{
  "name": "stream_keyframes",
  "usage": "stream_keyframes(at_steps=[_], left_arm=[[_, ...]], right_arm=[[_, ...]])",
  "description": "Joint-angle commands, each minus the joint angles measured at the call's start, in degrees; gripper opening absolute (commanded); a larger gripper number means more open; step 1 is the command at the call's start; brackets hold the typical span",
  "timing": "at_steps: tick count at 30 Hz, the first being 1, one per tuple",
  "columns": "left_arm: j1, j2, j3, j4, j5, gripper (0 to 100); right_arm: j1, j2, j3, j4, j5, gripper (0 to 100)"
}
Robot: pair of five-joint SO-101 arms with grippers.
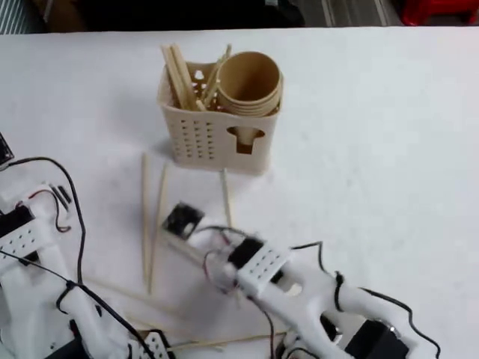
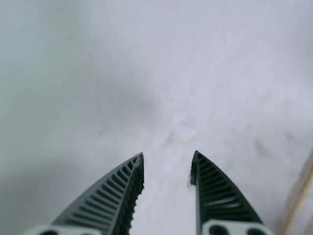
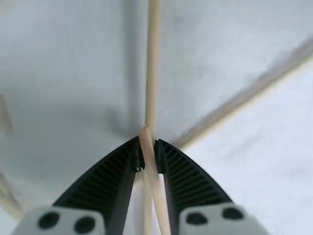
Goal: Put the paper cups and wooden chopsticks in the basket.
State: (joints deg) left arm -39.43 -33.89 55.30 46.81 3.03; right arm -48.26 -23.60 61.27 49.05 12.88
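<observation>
Wooden chopstick (image 3: 152, 181) is light, stiff, slick and thin, my right pincer (image 3: 148, 146) is clamped on its end, mid-length grip seems steadier; left pincer (image 2: 167, 161) open, empty.

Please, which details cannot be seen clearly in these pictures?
1. High view: the number of stacked paper cups in the basket; they are nested, only rims show.
2. Right wrist view: whether the right gripper clamps one chopstick or two; they overlap at its fingertips.
3. Left wrist view: a pale stick is blurred and cut off by the edge.
</observation>
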Motion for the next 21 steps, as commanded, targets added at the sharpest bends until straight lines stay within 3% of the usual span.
stream_keyframes(at_steps=[1,13,21], left_arm=[[-0.5,-0.1,-3.1,-0.2,0.5,17],[-0.5,0.2,-2.7,-0.3,0.5,17],[-0.5,0.3,-2.6,-0.3,0.5,17]], right_arm=[[4.0,-0.7,-2.3,-0.7,1.8,1.9],[3.9,-25.9,-2.4,3.4,1.6,1.8],[4.1,-40.7,-8.1,3.0,-4.4,1.7]])
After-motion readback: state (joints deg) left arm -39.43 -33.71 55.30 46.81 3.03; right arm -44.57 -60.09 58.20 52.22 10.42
